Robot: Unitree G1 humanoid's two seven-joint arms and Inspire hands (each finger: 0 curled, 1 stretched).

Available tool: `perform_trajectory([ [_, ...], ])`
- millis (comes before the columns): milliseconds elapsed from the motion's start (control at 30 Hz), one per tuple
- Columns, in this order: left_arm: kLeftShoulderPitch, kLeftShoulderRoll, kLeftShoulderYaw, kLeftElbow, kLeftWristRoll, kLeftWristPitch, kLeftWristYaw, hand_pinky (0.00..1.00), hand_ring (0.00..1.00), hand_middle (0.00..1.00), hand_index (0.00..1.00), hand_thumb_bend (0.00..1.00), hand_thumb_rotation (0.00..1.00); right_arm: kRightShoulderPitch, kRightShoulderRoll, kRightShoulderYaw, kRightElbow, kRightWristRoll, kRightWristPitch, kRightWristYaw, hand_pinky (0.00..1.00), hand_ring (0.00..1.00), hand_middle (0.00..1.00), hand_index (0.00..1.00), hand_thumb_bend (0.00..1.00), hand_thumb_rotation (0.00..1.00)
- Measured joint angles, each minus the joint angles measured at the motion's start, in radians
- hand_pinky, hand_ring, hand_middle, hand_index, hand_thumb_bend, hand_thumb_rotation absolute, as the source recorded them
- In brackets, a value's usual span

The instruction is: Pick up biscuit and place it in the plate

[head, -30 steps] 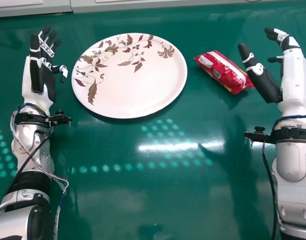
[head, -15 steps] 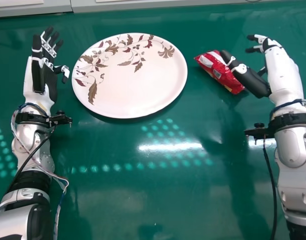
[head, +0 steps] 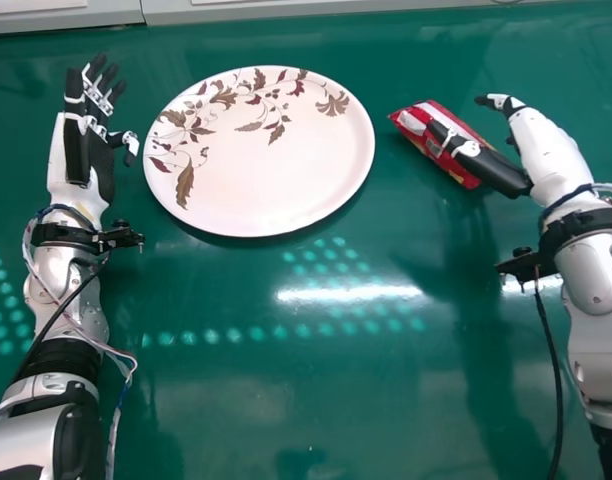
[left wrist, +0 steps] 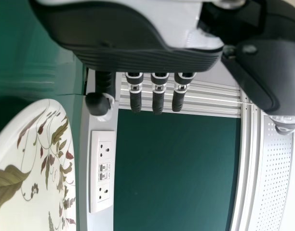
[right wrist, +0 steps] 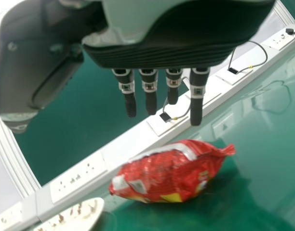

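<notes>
Biscuit (right wrist: 169,173) lies on the table (head: 216,410), right of the plate (head: 276,160); our right hand (head: 546,150) is wide, fingers straight; we should straddle it, squeeze lightly to avoid crumbling, then lift clear; left hand (head: 86,150) idle, wide too.

In the head view, the right hand (head: 496,172) partly hides the biscuit packet (head: 417,131).
</notes>
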Motion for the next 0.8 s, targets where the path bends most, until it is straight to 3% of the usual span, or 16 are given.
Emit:
perform_trajectory([
  [167,-0.003,0.003,0.000,0.007,0.001,-0.004,0.001,0.00,1.00,1.00,1.00,0.98,1.00,-0.035,-0.051,0.055,0.025,-0.059,0.004,0.049,0.73,0.87,0.95,0.93,1.00,0.64],
  [433,-0.004,0.004,-0.001,0.009,0.001,-0.008,0.000,0.00,1.00,1.00,1.00,1.00,0.99,-0.091,-0.087,0.112,0.067,-0.105,0.036,0.136,0.79,0.93,0.98,0.95,1.00,0.64],
  [800,-0.003,0.004,-0.001,0.004,0.000,-0.011,-0.005,0.00,1.00,1.00,1.00,1.00,0.96,-0.162,-0.112,0.166,0.140,-0.174,0.039,0.185,0.77,0.90,0.97,0.94,1.00,0.59],
])
